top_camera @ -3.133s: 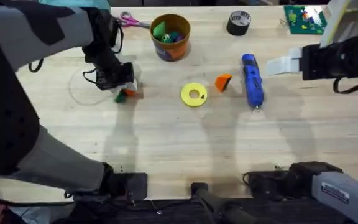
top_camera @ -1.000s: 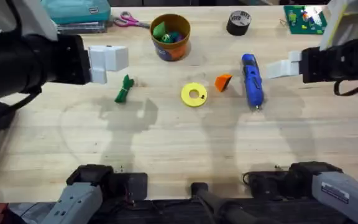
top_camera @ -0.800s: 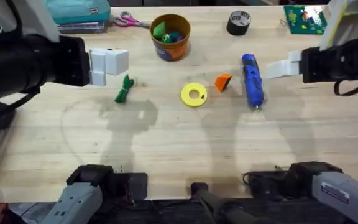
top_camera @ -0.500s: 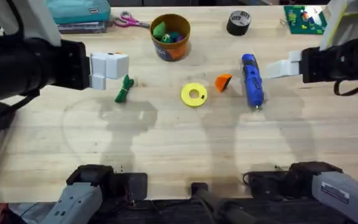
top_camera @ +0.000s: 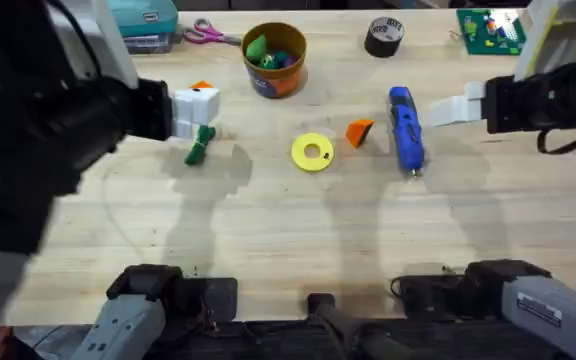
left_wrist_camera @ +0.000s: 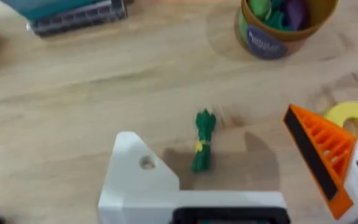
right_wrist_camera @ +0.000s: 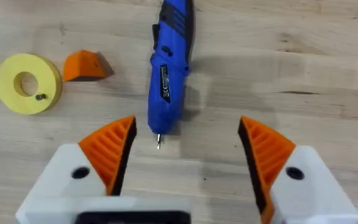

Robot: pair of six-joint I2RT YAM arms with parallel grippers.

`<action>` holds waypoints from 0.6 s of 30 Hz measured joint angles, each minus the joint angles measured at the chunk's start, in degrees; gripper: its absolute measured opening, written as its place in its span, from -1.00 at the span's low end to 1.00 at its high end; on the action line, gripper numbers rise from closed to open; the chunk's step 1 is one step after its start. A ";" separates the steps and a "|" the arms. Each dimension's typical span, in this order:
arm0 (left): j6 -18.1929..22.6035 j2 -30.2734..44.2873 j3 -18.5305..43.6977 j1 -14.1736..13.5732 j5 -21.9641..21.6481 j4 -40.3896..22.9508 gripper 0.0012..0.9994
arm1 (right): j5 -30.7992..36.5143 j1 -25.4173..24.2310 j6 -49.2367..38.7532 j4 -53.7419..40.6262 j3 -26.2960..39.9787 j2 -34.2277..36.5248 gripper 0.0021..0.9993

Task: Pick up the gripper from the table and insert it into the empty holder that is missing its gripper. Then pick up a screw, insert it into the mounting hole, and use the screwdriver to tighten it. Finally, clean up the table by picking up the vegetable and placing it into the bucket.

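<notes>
A small loose orange wedge (right_wrist_camera: 84, 65) lies between a yellow disc (top_camera: 312, 152) and the blue screwdriver (top_camera: 405, 128), whose metal tip points at the near edge (right_wrist_camera: 169, 62). A tiny dark screw (right_wrist_camera: 39, 96) rests on the disc (right_wrist_camera: 28, 83). My left gripper (top_camera: 196, 105) hovers open just above the green vegetable (top_camera: 200, 145). One of its fingers is a bare white holder (left_wrist_camera: 138, 174), and the other carries an orange pad (left_wrist_camera: 319, 155). The vegetable (left_wrist_camera: 202, 140) lies between them on the wood. My right gripper (right_wrist_camera: 187, 127) is open and empty near the screwdriver's tip. The orange bucket (top_camera: 274, 58) stands at the back.
Scissors (top_camera: 206, 32), a black tape roll (top_camera: 384, 36), a teal box (top_camera: 128, 18) and a green board (top_camera: 490, 30) line the far edge. The bucket (left_wrist_camera: 284, 25) holds several toy pieces. Bare wood stretches across the near half of the table.
My left gripper, earlier down at the vegetable and then drawn back to the left, has slid right and now hangs over it, its arm looming larger. The right arm has not moved.
</notes>
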 joint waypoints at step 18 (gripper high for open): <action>0.16 -30.31 -30.71 0.00 4.09 31.35 0.97 | 0.00 0.00 0.00 0.00 0.00 0.00 1.00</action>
